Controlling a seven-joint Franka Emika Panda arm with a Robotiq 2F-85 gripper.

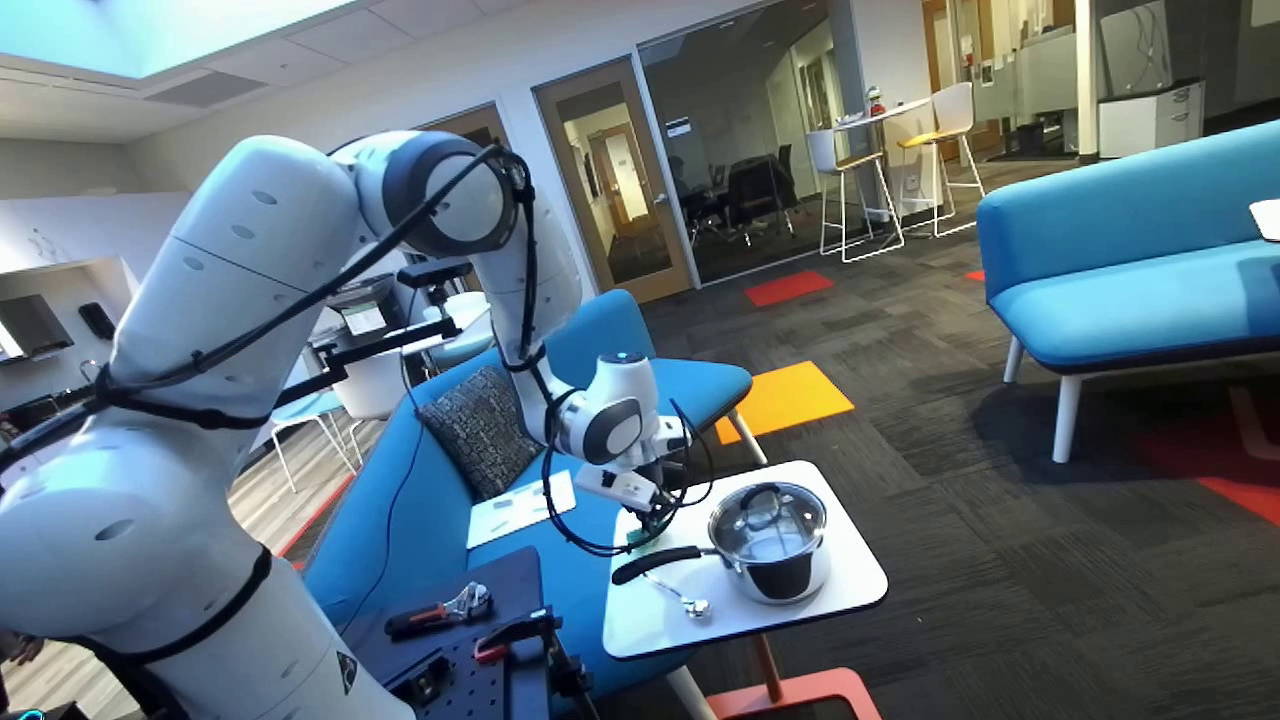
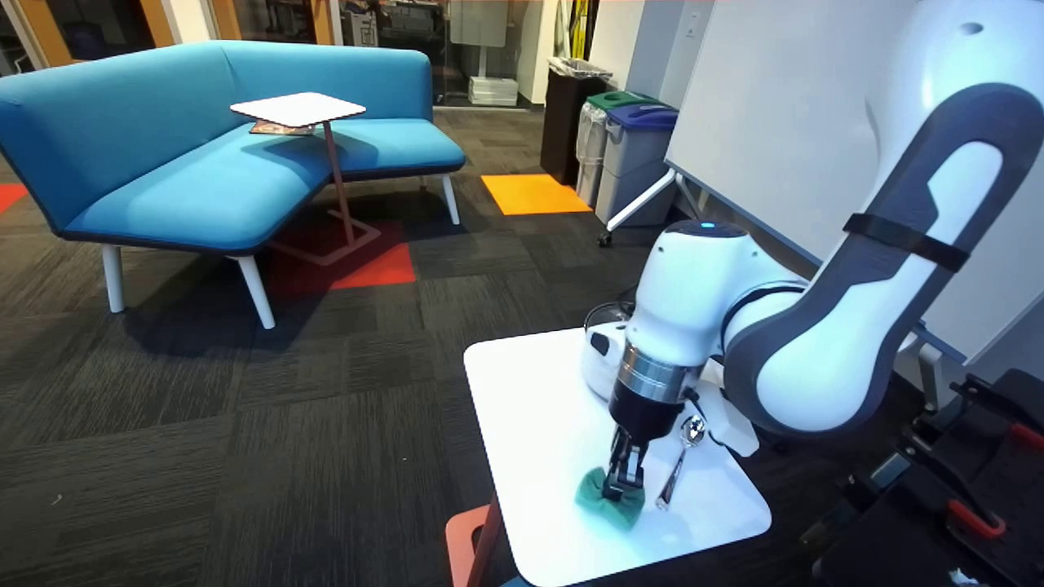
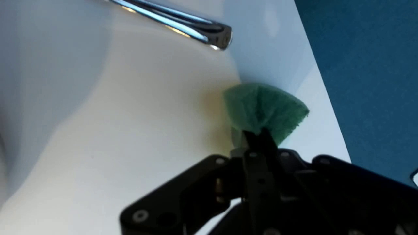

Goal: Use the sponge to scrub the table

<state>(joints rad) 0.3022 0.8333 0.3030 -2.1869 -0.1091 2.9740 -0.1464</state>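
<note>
1. claw (image 3: 258, 134) clenched on the green sponge (image 3: 277, 107), bunching it.
2. sponge over the white table (image 2: 538, 440), near its edge beside the blue sofa (image 1: 572, 600); contact with the top unclear.
3. spoon (image 2: 676, 473) lying just apart, handle end nearest.
4. lidded steel pot (image 1: 775, 560) by the opposite edge.
</note>
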